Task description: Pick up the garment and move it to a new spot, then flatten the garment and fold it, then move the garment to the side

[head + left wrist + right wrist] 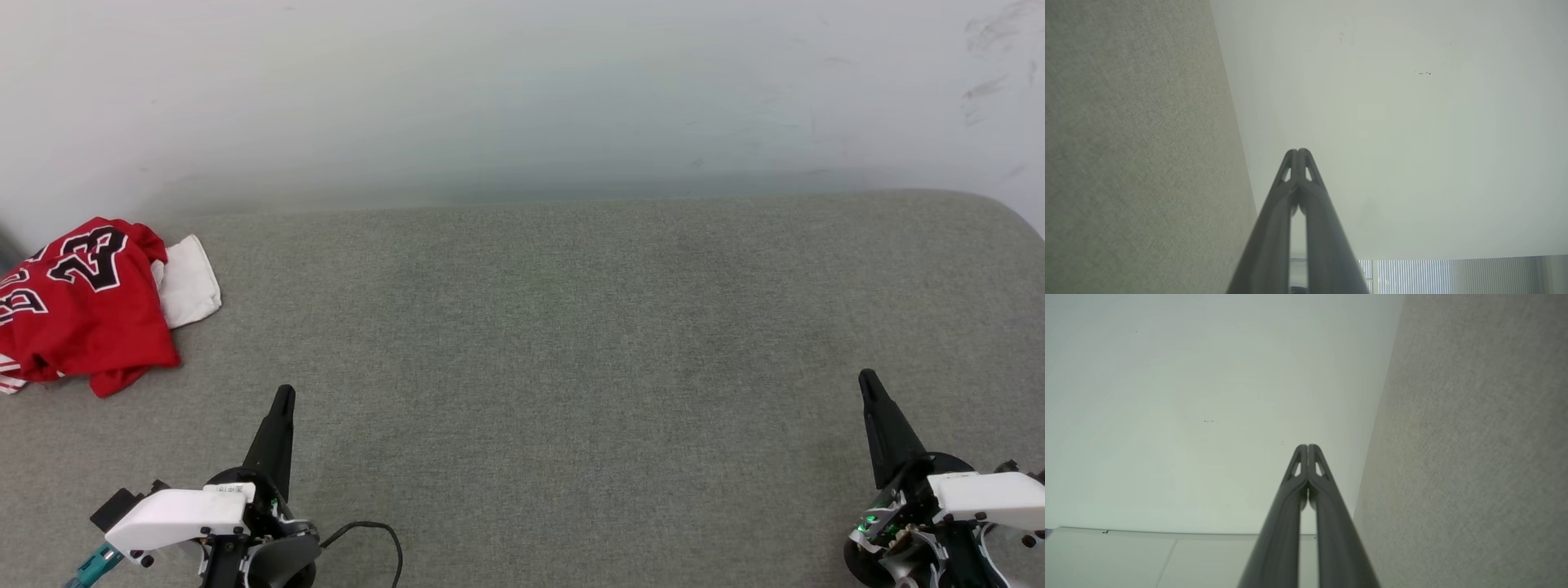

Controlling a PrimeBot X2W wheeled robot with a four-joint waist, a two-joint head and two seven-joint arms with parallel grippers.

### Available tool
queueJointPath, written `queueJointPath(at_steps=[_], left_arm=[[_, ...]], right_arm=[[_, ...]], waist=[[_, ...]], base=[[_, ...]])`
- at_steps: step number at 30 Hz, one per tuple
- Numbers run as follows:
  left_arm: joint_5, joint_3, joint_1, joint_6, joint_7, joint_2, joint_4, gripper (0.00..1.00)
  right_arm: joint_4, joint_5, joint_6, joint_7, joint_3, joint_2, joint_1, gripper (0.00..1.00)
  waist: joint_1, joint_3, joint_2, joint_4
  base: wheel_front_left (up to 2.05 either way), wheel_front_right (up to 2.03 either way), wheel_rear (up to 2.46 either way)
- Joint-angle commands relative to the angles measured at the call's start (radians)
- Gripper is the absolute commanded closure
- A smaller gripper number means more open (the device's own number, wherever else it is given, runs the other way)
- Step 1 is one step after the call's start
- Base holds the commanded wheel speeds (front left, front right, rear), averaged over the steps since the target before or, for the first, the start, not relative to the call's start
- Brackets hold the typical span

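- Grey cloth surface (571, 367): the garment (86, 306) lay crumpled at 9 o'clock, "23" face up, apart from both grippers. A long left reach could've shoved it instead of gripping it.
- Bunched layers: a pinch might've caught just one fold or the white cloth (189, 290), so it'd lift twisted.
- Left gripper (283, 396) sat at 7 o'clock, right gripper (865, 380) at 4, tips toward 12. Fingers were pressed together & empty.
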Motion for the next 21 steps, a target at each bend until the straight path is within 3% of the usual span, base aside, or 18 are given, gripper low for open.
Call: queueJointPath(at_steps=[1,21], left_arm=[[0.002,0.002,-0.008,-0.003,0.001,-0.001,0.001,1.0],[0.001,0.002,-0.008,-0.003,0.001,-0.001,0.001,1.0]], right_arm=[[0.001,0.004,0.0,0.001,0.0,0.003,-0.011,1.0],[0.001,0.004,0.0,0.001,0.0,0.003,-0.011,1.0]], waist=[[0.0,0.0,-0.0001,0.0],[0.0,0.0,-0.0001,0.0]], base=[[0.0,0.0,0.0],[0.0,0.0,0.0]])
